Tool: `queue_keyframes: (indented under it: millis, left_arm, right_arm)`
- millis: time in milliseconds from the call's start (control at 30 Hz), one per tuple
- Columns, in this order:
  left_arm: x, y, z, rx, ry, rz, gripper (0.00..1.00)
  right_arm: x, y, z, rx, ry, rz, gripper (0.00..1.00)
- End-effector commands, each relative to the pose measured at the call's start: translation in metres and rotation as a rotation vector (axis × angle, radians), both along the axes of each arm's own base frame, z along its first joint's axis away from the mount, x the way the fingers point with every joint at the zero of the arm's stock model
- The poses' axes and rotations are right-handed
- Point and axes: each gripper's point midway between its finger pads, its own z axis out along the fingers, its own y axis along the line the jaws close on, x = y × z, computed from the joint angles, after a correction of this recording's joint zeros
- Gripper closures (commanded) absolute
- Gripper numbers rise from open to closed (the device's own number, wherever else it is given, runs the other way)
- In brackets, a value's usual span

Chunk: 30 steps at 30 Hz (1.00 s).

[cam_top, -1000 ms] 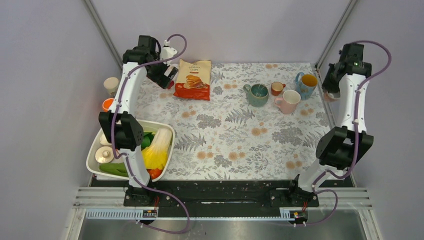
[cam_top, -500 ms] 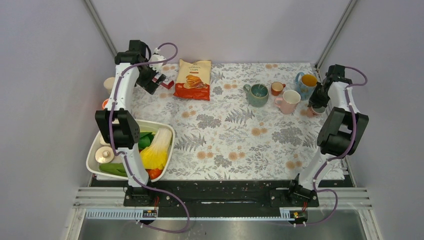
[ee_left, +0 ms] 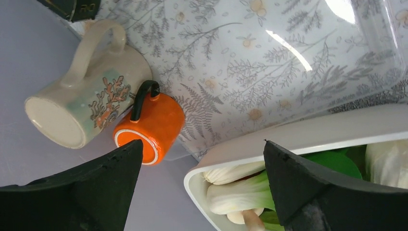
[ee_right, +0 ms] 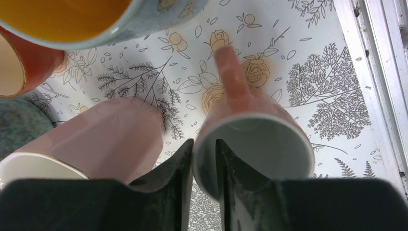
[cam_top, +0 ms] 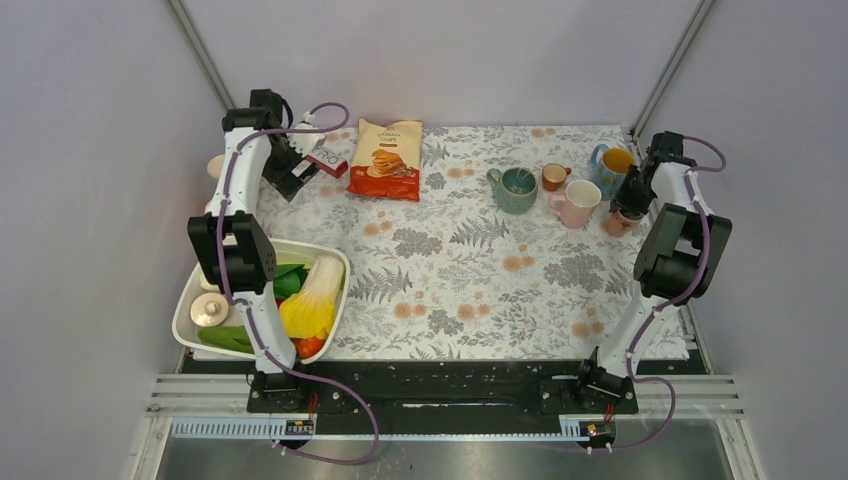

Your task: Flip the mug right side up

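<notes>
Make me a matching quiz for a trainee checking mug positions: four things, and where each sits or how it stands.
1. orange mug
2. chip bag
3. small pink mug
4. white tub

a. holds vegetables
b. upside down beside a cream mug
c. wall between the right gripper fingers
d. lies flat at the table's far side

Pairs: 1-b, 2-d, 3-c, 4-a

Pink cup [ee_right: 103,137] crowding small mug [ee_right: 255,139]
</notes>
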Motion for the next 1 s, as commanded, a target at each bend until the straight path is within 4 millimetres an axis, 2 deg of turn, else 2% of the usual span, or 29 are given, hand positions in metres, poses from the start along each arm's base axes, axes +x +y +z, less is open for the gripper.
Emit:
queue_keyframes:
  millis: [0,67,200,300,367,400,533,700,867,967]
  left_arm:
    - [-0.012,-0.002,-0.006,0.011,0.073,-0.131,0.01]
    - [-0.014,0.007,-0.011,0.049,0.109,-0.17,0.01]
    - [-0.006,0.042,-0.014,0.151,0.162,-0.197,0.04]
    - [0.007,0.062,-0.013,0.236,0.173,-0.241,0.09]
    - [0.022,0.069,-0.01,0.275,0.132,-0.269,0.1]
    - [0.03,0.069,-0.009,0.282,0.104,-0.285,0.1]
    - [0.07,0.067,-0.006,0.299,-0.016,-0.331,0.08]
    - [0.108,0.087,-0.034,0.421,0.008,-0.394,0.09]
    - [0.123,0.099,-0.057,0.489,0.04,-0.435,0.1]
    - [0.132,0.112,-0.065,0.549,0.051,-0.428,0.22]
  right_arm:
    - [0.011,-0.001,0.021,-0.006,-0.038,0.036,0.64]
    - [0.011,-0.001,0.033,-0.013,-0.059,0.041,0.54]
    - [0.009,0.002,0.06,-0.029,-0.107,0.066,0.32]
    - [0.004,0.004,0.079,-0.045,-0.137,0.082,0.2]
    - [0.0,0.007,0.091,-0.048,-0.163,0.096,0.12]
    - [-0.001,0.009,0.097,-0.05,-0.178,0.1,0.02]
    - [-0.007,0.017,0.115,-0.035,-0.223,0.111,0.01]
    - [-0.015,0.023,0.13,-0.031,-0.253,0.119,0.01]
    - [-0.021,0.025,0.149,-0.044,-0.267,0.114,0.01]
    - [-0.024,0.027,0.158,-0.061,-0.273,0.117,0.01]
